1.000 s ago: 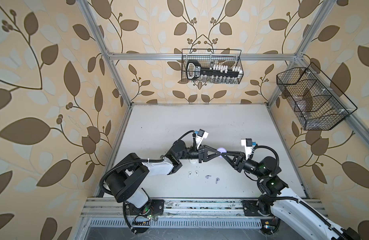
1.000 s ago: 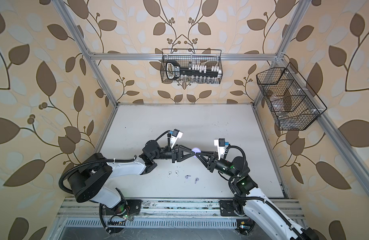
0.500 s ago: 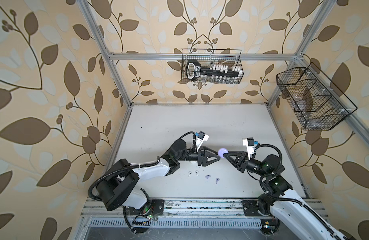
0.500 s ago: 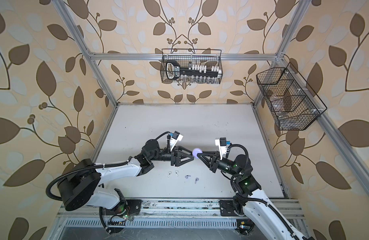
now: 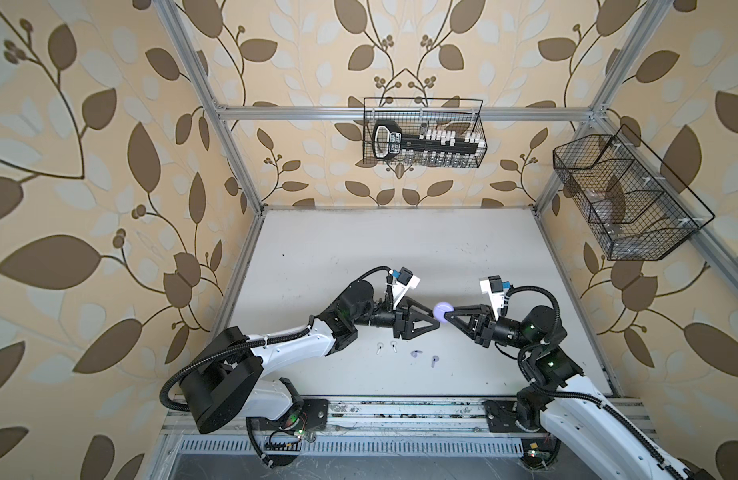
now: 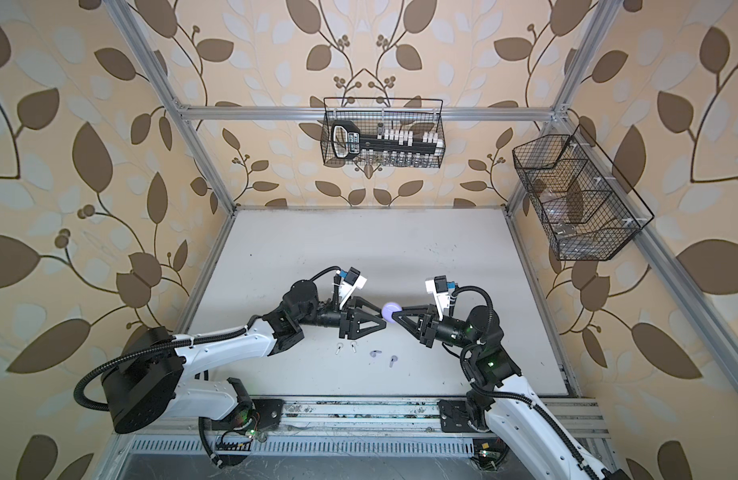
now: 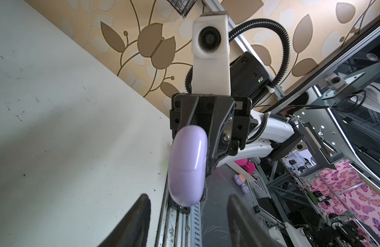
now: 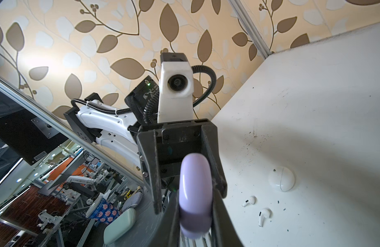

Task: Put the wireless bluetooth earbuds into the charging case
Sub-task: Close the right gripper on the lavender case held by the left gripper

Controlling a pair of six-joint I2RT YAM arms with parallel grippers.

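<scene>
— Hovering over the surface (image 5: 359, 257), which gripper has the lilac charging case (image 5: 441, 309)?

— Right gripper (image 5: 449, 316), clamped on it edge-on in mid-air. Left gripper (image 5: 436, 317) faces it with fingers spread, the case's end between them with a gap on either side.

— And the wireless bluetooth earbuds (image 6: 353, 346)?

— All four lie loose on the surface below the grippers: white pair (image 5: 393, 347) on the left in both top views, lilac pair (image 5: 416, 353) just beside it.
</scene>
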